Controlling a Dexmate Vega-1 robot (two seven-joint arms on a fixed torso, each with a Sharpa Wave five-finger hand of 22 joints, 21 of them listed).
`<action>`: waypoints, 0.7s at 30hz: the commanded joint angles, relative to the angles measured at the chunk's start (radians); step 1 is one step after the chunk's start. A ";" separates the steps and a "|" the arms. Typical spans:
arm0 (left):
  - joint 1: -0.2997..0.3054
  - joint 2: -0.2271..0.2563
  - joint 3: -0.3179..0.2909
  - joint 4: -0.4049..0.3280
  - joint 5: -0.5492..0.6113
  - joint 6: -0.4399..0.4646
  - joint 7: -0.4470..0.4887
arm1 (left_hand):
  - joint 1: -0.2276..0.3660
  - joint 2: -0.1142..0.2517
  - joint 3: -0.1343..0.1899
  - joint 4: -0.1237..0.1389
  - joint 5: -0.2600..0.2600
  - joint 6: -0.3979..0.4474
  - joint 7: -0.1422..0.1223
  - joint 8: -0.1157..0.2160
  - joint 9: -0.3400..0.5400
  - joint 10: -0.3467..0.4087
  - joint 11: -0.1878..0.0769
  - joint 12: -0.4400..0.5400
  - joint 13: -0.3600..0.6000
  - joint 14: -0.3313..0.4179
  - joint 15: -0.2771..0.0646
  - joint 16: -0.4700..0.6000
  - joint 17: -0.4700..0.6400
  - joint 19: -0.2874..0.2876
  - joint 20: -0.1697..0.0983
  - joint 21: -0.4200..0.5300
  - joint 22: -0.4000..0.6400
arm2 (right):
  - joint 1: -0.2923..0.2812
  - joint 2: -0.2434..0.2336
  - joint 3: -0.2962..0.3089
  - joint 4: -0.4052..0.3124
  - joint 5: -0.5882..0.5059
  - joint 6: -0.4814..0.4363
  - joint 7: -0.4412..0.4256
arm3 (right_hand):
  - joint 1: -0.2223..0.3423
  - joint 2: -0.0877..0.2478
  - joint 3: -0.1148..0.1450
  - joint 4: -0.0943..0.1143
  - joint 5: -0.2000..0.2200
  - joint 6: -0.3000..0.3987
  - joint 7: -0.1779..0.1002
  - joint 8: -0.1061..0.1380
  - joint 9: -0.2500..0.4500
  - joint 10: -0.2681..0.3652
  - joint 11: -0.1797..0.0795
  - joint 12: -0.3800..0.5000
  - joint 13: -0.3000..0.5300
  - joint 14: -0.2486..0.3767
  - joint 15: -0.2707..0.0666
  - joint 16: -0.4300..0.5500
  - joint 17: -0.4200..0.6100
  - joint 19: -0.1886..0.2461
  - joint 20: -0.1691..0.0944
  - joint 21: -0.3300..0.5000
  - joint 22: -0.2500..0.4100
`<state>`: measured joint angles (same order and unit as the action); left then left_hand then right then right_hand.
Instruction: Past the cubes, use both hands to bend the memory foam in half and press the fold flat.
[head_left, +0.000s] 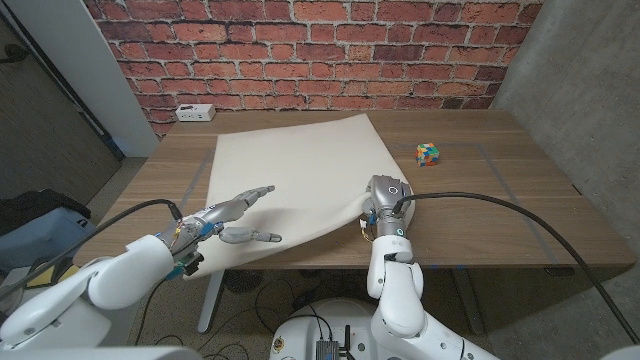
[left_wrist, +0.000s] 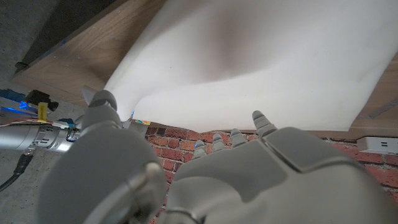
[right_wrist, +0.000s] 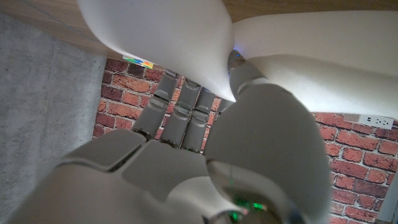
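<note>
On the wooden table (head_left: 520, 200) lies the big cream foam sheet (head_left: 290, 180), spread across the middle. Just to the right of it sits a small colored cube (head_left: 429, 154). A white power strip (head_left: 195, 112) rests at the far left edge by the brick wall (head_left: 300, 50).

The head view shows the left hand (head_left: 235, 215) over the foam's near left part, fingers apart, holding nothing. The right hand (head_left: 385, 200) pinches the foam's near right corner and lifts it. The right wrist view shows this up close: the fingers (right_wrist: 180, 112) go over the curled foam edge. Their tips are hidden. The cube is only a tiny bright speck there.
</note>
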<state>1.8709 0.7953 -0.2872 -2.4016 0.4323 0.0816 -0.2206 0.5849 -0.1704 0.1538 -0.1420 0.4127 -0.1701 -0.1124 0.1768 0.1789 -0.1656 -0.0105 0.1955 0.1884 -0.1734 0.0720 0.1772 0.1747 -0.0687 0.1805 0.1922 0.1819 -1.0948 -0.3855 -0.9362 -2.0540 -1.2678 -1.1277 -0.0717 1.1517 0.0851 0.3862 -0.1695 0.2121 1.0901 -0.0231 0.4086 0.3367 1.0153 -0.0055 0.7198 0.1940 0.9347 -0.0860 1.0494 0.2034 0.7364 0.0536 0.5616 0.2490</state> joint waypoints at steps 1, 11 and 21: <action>-0.002 0.001 0.050 -0.035 0.124 0.045 -0.020 | 0.022 0.010 -0.006 -0.002 0.009 -0.076 0.005 -0.006 0.003 -0.034 0.002 -0.006 0.006 -0.031 0.009 -0.003 0.003 -0.015 0.005 -0.003 0.003 | 0.036 0.051 -0.011 0.025 -0.018 -0.051 0.004 | -0.009 0.002 0.012 0.001 0.012 0.136 0.131 0.001 0.007 0.115 0.061 0.145 0.422 0.055 -0.056 0.009 0.910 0.007 0.004 0.011 0.002; -0.013 0.027 0.120 -0.079 0.277 0.194 -0.058 | 0.098 0.067 0.013 -0.008 0.010 -0.130 -0.010 0.001 0.003 -0.083 -0.016 -0.007 0.007 -0.068 0.004 -0.002 0.002 -0.028 -0.009 0.001 0.003 | 0.025 0.057 0.008 -0.004 0.049 -0.033 -0.086 | -0.018 -0.002 0.031 0.001 0.020 0.140 0.131 -0.002 0.015 0.116 0.061 0.148 0.425 0.056 -0.054 0.013 0.944 0.005 0.005 0.025 0.002; -0.057 0.052 0.241 -0.083 0.468 0.363 -0.051 | 0.393 0.318 0.191 -0.038 -0.154 -0.162 0.004 0.019 0.002 -0.098 -0.029 0.014 0.005 -0.056 0.004 0.007 -0.002 0.026 -0.024 0.019 -0.001 | 0.025 0.038 0.009 -0.034 0.098 -0.026 -0.142 | -0.029 -0.006 0.050 0.001 0.028 0.143 0.133 -0.004 0.024 0.118 0.062 0.147 0.421 0.055 -0.056 0.015 0.976 -0.001 0.005 0.038 0.001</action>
<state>1.8504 0.8245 -0.1516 -2.4727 0.7285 0.2899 -0.2664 0.9183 0.1066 0.3059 -0.1734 0.2837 -0.1719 -0.1214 0.1888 0.1789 -0.1744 -0.0375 0.2006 0.1911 -0.1713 0.0806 0.1780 0.1720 -0.0596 0.1548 0.2002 0.1814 -1.0697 -0.3382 -0.9319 -2.0616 -1.2197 -1.1615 -0.1561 1.1282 0.0741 0.4265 -0.1691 0.2333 1.0901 -0.0229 0.4022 0.3568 1.0154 -0.0055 0.7404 0.1940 0.9345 -0.0862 1.0589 0.2535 0.7363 0.0535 0.5885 0.2488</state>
